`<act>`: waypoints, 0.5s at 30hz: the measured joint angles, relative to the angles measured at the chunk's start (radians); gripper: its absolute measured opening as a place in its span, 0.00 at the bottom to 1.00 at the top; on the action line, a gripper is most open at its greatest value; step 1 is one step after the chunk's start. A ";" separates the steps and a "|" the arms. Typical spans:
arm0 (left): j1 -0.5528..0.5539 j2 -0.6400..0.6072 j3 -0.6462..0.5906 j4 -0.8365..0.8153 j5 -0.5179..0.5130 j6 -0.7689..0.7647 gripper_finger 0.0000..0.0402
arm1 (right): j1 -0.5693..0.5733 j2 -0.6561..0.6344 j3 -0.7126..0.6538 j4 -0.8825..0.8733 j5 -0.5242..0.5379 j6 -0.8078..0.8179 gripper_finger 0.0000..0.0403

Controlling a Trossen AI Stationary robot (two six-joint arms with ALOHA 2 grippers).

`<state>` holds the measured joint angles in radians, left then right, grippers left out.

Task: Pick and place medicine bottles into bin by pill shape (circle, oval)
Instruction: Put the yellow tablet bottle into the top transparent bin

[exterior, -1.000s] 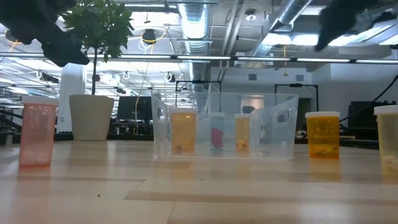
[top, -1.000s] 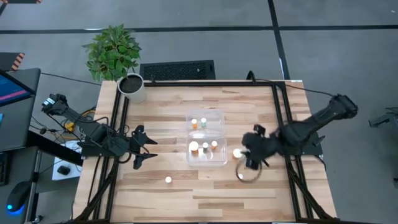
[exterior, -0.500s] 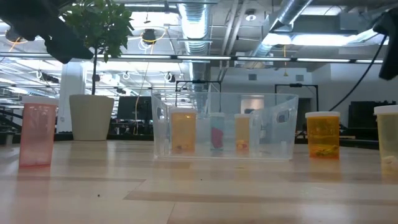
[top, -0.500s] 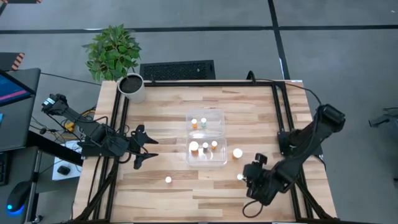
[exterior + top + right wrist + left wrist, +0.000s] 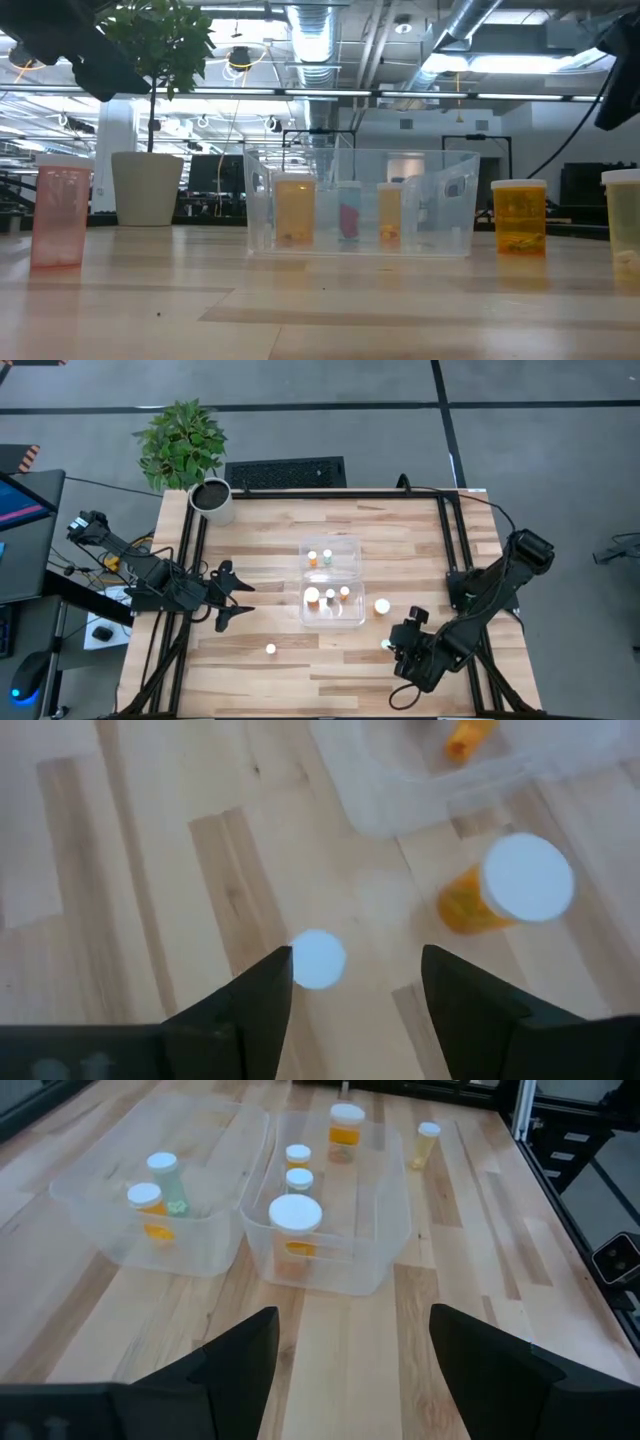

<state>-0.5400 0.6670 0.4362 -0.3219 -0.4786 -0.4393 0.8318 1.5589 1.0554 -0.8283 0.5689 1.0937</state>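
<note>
The clear bin stands mid-table. Its far compartment holds two medicine bottles and its near one three. Three white-capped bottles stand loose on the wood: a larger one right of the bin, a small one nearer the front, and one at front left. My right gripper hovers open beside the small bottle, which shows just ahead of its fingers; the larger one stands off to one side. My left gripper waits open left of the bin.
A white plant pot stands at the far left corner. In the low view the bin is flanked by a pinkish bottle and two amber ones. Bare wood lies along the near edge.
My right gripper has swung from beside the bin's right side toward the table's near edge and come down, stopping over the small bottle at front right; it has kept almost still for the last half second. No bottle has moved.
</note>
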 joint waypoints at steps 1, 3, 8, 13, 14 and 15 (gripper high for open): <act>0.000 0.000 0.000 -0.001 0.000 0.000 0.63 | 0.001 -0.004 0.000 -0.009 0.004 -0.001 0.57; 0.000 0.000 0.000 0.000 0.000 0.005 0.63 | 0.006 -0.012 0.000 -0.026 0.014 -0.002 0.57; 0.000 0.000 0.000 -0.001 0.000 0.008 0.63 | 0.005 -0.017 0.000 -0.034 0.037 -0.013 0.57; 0.000 0.000 0.000 -0.001 -0.004 0.008 0.63 | 0.003 -0.017 0.000 -0.033 0.046 -0.029 0.57; 0.000 0.000 0.000 -0.001 -0.005 0.008 0.63 | 0.003 -0.017 0.000 -0.035 0.050 -0.036 0.57; 0.000 0.000 0.000 -0.001 -0.007 0.008 0.63 | 0.003 -0.017 0.000 -0.035 0.052 -0.046 0.57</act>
<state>-0.5397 0.6671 0.4362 -0.3225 -0.4851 -0.4309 0.8352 1.5417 1.0554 -0.8635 0.6211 1.0482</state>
